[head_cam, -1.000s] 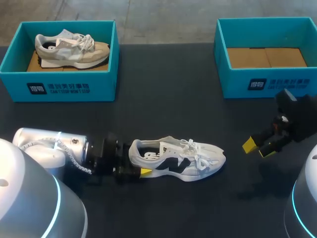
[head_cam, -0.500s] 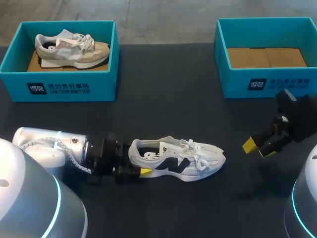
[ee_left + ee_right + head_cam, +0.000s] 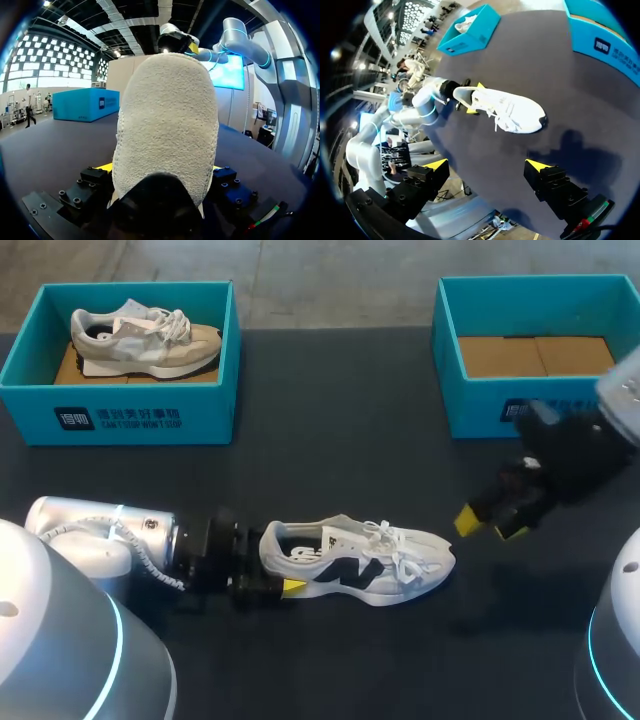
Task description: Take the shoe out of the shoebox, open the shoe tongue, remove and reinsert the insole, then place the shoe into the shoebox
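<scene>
so my left claw [image 3: 268, 586] had the white shoe [image 3: 355, 560] clamped by the heel at 6 o'clock on the table [image 3: 350, 440], probably steadying it for my open right claw [image 3: 490, 525], off its toe at 2 o'clock.

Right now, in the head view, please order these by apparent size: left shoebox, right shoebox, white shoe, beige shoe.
1. left shoebox and right shoebox: alike; the right one is cut by the view's edge.
2. white shoe.
3. beige shoe, though it lies farther away, so real size is unsure.
</scene>
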Motion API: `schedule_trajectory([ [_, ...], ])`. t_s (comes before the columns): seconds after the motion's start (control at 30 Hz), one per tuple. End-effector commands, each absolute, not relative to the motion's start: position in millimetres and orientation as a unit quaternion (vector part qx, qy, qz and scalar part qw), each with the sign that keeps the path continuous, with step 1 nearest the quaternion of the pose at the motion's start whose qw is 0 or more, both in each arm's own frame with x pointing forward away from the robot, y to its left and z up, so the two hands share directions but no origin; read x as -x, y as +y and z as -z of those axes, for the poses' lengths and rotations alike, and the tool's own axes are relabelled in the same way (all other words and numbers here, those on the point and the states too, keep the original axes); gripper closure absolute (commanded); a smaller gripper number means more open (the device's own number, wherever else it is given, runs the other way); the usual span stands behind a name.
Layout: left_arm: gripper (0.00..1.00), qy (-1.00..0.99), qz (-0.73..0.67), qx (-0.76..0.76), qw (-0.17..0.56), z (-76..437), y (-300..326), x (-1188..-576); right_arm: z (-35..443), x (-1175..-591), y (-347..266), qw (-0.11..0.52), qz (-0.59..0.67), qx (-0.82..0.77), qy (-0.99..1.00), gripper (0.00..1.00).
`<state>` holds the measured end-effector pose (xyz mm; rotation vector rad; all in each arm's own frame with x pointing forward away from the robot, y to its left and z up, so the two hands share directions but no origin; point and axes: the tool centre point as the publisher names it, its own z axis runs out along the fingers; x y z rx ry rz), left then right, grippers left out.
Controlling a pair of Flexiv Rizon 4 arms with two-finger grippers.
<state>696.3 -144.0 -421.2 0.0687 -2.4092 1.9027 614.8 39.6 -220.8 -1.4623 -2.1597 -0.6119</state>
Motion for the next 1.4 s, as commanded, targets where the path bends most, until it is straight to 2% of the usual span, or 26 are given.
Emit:
schedule_trajectory([
  [0.03, 1.00, -0.785, -0.618, -0.021, 0.037, 420.8, -142.5, -696.8, 219.5, -632.0, 65.1, 0.220, 0.182, 0.536, -0.794, 0.00],
  [0.63, 1.00, -0.785, -0.618, -0.021, 0.037, 420.8, -142.5, -696.8, 223.5, -644.3, 108.5, 0.114, 0.128, 0.624, -0.763, 0.00],
  [1.13, 1.00, -0.785, -0.618, -0.021, 0.037, 420.8, -142.5, -696.8, 222.2, -643.9, 108.9, 0.113, 0.125, 0.631, -0.757, 0.00],
  [1.4, 1.00, -0.785, -0.618, -0.021, 0.037, 420.8, -142.5, -696.8, 229.7, -658.4, 161.3, 0.074, 0.061, 0.622, -0.777, 0.00],
])
